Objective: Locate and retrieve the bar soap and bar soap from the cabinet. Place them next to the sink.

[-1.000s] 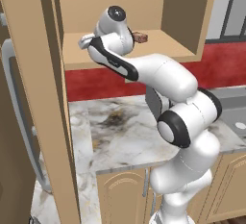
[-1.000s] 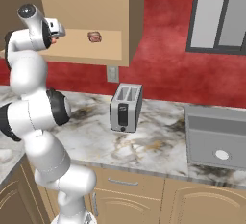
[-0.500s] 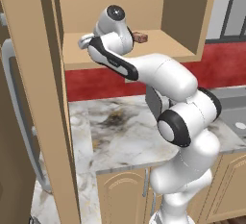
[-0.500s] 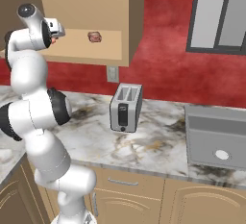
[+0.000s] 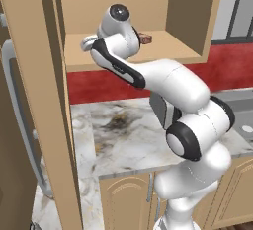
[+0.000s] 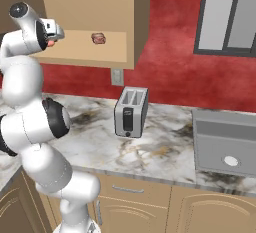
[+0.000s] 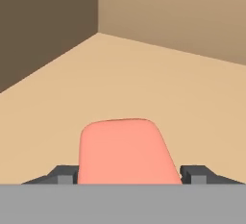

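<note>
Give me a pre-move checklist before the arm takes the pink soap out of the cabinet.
1. Pink bar soap between the fingertips: ok.
2. Gripper shut on it: ok, the fingers touch it on each side.
3. Brown bar soap apart on the cabinet shelf: ok.
4. Bare shelf behind the pink bar: ok.
5. Sink rim free for placing: ok.
6. Toaster stands on the counter short of the sink: ok.

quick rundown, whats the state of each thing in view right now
pink bar soap: held in the cabinet, between the fingertips
gripper: closed on the pink bar soap, holding it
reddish-brown bar soap: resting on the shelf, untouched
cabinet: open
toaster: upright on the counter, slots empty
sink: empty
</note>
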Available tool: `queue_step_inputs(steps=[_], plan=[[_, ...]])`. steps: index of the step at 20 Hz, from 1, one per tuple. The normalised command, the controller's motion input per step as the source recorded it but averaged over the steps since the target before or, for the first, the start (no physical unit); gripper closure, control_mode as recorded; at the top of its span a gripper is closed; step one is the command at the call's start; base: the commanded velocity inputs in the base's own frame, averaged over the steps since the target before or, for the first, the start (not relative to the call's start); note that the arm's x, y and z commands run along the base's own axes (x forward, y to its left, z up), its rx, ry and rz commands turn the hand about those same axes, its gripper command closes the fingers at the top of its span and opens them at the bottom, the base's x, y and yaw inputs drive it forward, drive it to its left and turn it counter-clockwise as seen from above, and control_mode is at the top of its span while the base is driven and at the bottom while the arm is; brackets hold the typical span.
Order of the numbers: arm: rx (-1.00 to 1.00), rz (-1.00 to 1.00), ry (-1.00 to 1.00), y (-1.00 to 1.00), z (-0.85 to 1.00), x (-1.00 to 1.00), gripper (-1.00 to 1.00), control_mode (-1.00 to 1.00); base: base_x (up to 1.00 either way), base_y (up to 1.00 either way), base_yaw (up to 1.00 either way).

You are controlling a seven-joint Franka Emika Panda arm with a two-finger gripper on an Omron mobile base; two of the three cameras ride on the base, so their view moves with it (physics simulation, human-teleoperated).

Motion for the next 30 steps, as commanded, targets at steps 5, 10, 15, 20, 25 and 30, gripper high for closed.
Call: queue_step_inputs(steps=[5,10,15,20,25,30], plan=[[0.02,-0.09,0.00,-0.24,0.06,-0.47,1.00,-1.00,0.00,0.00,0.00],[0.01,-0.06,0.00,-0.31,0.25,-0.60,1.00,-1.00,0.00,0.00,0.00],[0.02,-0.06,0.00,-0.28,0.29,-0.80,1.00,-1.00,0.00,0.00,0.00],[0.03,-0.08,0.00,-0.33,0.05,-0.97,1.00,-1.00,0.00,0.00,0.00],[0.00,-0.04,0.01,-0.43,0.00,-1.00,1.00,-1.00,0.00,0.00,0.00],[-0.01,-0.02,0.04,-0.59,-0.01,-0.96,1.00,-1.00,0.00,0.00,0.00]])
